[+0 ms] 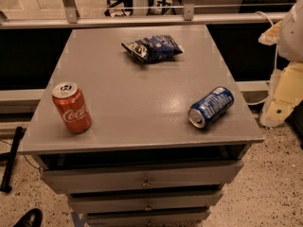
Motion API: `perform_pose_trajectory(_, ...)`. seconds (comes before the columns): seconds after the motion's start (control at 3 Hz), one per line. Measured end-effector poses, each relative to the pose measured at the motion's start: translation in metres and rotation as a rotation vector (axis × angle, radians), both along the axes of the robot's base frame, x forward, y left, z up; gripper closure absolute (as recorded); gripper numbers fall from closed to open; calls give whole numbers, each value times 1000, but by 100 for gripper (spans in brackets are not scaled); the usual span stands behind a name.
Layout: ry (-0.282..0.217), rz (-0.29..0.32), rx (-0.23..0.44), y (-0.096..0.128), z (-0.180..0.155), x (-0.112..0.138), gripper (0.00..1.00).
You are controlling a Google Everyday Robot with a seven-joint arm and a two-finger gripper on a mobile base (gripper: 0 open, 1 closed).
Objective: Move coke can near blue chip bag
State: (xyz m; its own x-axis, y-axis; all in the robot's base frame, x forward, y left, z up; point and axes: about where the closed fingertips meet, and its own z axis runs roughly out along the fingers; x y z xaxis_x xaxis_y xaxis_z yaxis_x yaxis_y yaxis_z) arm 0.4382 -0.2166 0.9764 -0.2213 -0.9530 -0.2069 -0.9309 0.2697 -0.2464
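A black shoe [28,218] is showing at the bottom left corner, beside the drawers [142,181]. Above them, on the grey table top [142,103], the coke can [72,108] is standing upright near the front left edge, well apart from everything else. A clumsy approach could be tipping it or pushing it off that edge. The blue soda can [211,107] is lying on its side at the front right, so a low sweep across risks setting it rolling. The gripper [279,103] is hanging beyond the table's right side, touching nothing on the top. Whether it is open or closed I cannot tell. The blue chip bag [152,48] is lying at the far middle, probably light enough to slide if the can lands against it.
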Motion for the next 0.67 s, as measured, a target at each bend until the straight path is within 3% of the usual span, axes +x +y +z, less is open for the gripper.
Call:
perform_pose_trajectory(0.33,0,0,0,0,0,0,0)
perform_pose_trajectory(0.67,9,28,90,22,-7,3,0)
